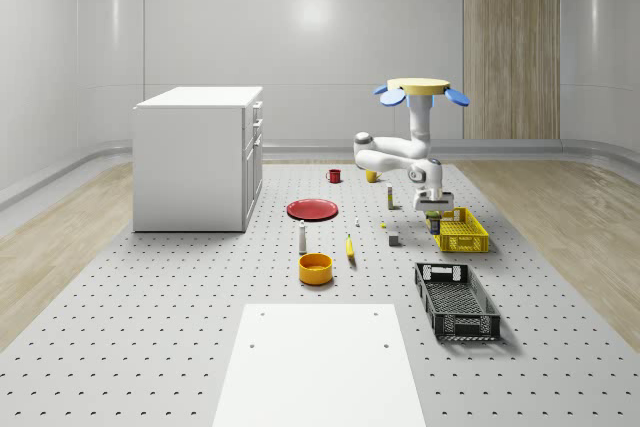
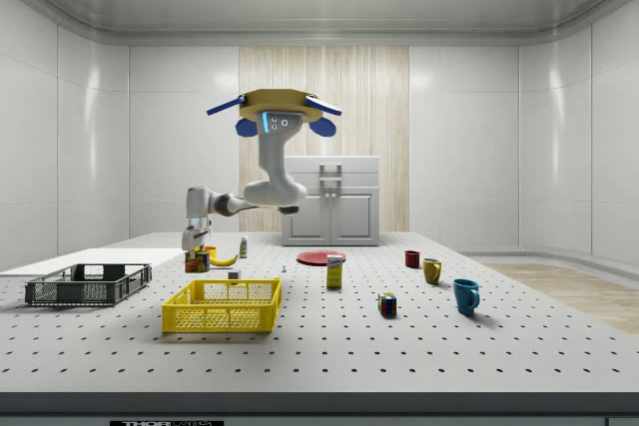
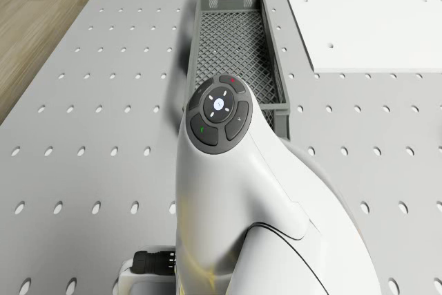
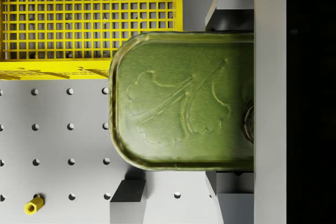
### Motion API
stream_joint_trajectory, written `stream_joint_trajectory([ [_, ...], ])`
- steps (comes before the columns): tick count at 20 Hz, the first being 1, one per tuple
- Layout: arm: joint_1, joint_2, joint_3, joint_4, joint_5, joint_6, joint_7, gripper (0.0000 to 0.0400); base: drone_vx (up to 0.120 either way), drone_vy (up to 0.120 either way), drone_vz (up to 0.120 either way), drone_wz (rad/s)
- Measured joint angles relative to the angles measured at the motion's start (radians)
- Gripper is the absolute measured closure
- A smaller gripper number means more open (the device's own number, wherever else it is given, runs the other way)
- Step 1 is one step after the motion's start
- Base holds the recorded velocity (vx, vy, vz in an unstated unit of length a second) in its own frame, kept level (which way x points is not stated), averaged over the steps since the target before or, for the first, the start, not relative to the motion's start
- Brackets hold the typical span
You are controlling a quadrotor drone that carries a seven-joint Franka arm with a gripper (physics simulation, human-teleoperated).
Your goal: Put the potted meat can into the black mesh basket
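Observation:
The potted meat can, green-topped with rounded corners, sits between the two grey fingers of my gripper, which press on its opposite sides. In the whole-scene view the gripper holds the can low over the table, beside the near-left corner of the yellow basket. Whether the can touches the table I cannot tell. The drone hovers behind it with the arm bent down. The black mesh basket lies nearer the front, long and empty, as also in the drone view. In the side view the gripper is behind the left end of the yellow basket.
A grey block, banana, orange bowl and red plate lie toward the whole-scene view's left of the can. A white cabinet stands far left. A white board covers the table's front.

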Motion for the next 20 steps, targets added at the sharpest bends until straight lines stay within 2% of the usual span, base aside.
stream_joint_trajectory([
  [20, -0.002, -0.008, 0.001, 0.000, 0.003, 0.008, 0.001, 0.0107, 0.120, 0.000, 0.000, 0.000],
])
